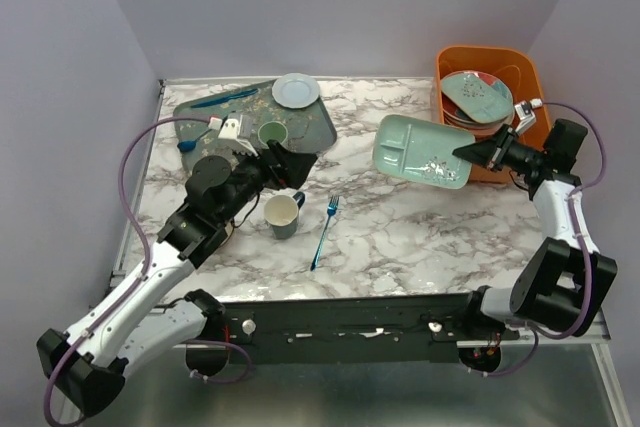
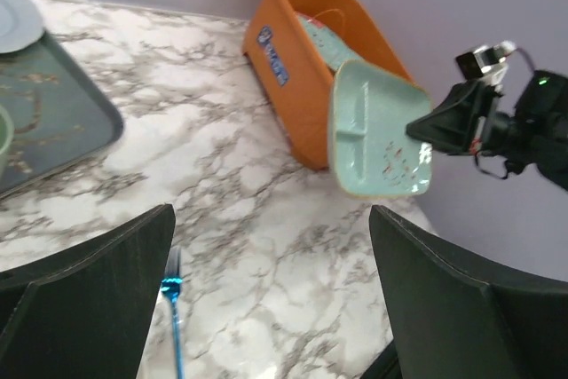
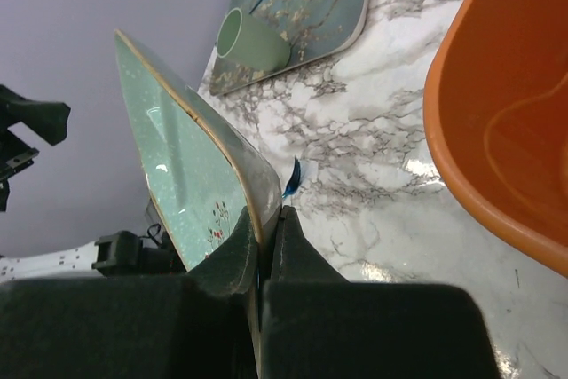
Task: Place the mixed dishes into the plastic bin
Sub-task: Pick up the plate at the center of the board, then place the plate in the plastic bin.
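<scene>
Pale-green dish [image 1: 424, 150] aloft (right gripper [image 1: 466, 153], edgewise)

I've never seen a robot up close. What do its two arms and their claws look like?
The left arm and right arm are white tubes with black joints. A purple cable loops along each. The left gripper and right gripper are black, each with two wedge-shaped fingers.

Upper right: the bin [image 1: 533, 87] has its left half filled by stacked plates [image 1: 475, 97] and its right half open. The divided dish [image 1: 425, 150], clamped in the right claw [image 1: 470, 154], blocks the bin's left approach. Centre frame, bare desk [image 1: 400, 217] is passable between the fork [image 1: 325, 232] and the bin. The mug [image 1: 282, 215] and tray [image 1: 320, 132] crowd the left.
</scene>
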Motion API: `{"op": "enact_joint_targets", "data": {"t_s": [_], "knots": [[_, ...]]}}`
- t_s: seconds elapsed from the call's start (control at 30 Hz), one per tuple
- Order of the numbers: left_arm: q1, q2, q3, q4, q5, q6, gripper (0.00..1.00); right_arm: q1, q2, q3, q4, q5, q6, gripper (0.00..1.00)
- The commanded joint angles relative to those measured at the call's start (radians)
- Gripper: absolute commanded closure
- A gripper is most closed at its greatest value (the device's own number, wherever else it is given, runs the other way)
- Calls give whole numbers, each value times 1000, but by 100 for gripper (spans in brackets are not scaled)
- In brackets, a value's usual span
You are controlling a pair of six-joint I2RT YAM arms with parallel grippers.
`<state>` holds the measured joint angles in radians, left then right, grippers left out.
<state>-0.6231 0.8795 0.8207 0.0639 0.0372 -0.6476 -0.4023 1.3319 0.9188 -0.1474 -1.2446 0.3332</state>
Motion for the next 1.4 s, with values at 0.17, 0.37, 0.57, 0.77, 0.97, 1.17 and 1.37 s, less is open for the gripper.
{"op": "enact_joint_targets", "data": {"t_s": [0.17,0.37,0.57,0.77,0.97,1.17,1.37], "knots": [[19,-194,37,-467,-230,282,1,-17,-40,55,232,227,309,100],[17,-284,-3,-553,-335,393,1,-17,-10,124,236,388,397,100],[20,-362,-77,-509,-365,388,1,-17,10,155,238,548,454,100],[25,-369,-84,-518,-384,384,1,-17,52,187,238,665,518,100],[31,-367,-88,-516,-387,379,1,-18,101,225,238,732,541,100],[40,-366,-89,-518,-390,381,1,-21,160,264,239,775,561,100],[43,-363,-89,-516,-395,381,1,-29,222,311,239,809,587,100]]}}
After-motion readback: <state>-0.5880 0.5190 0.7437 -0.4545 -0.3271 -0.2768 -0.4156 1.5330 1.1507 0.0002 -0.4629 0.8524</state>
